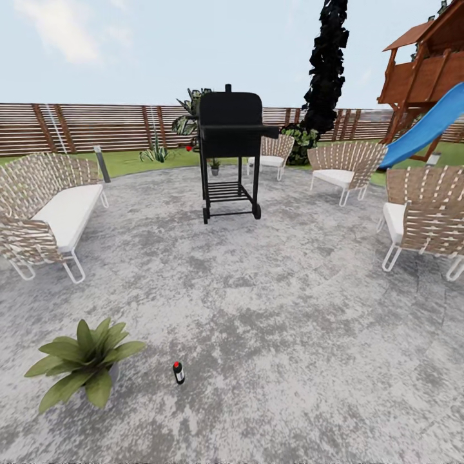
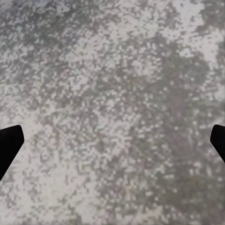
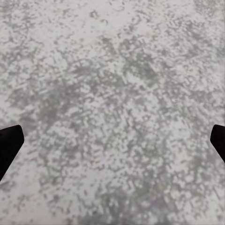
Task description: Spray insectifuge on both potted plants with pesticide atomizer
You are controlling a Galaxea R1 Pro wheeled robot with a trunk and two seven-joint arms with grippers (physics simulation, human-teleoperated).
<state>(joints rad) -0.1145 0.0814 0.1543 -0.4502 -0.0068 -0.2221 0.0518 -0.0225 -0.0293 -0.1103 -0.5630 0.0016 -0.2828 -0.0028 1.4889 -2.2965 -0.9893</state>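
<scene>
The pesticide atomizer, a small dark bottle with a pale band, stands upright on the grey stone patio near the front of the head view. Just left of it sits a potted plant, a low rosette of broad green leaves. A second small potted plant shows far off between the legs of the grill. My left gripper is open, its dark fingertips wide apart over bare mottled stone. The right gripper is open too, above the same kind of stone, with nothing between its fingers.
A black grill stands mid-patio. A wicker sofa lines the left side and wicker chairs the right. Behind are a grey bollard lamp, a brown slatted fence and a blue slide.
</scene>
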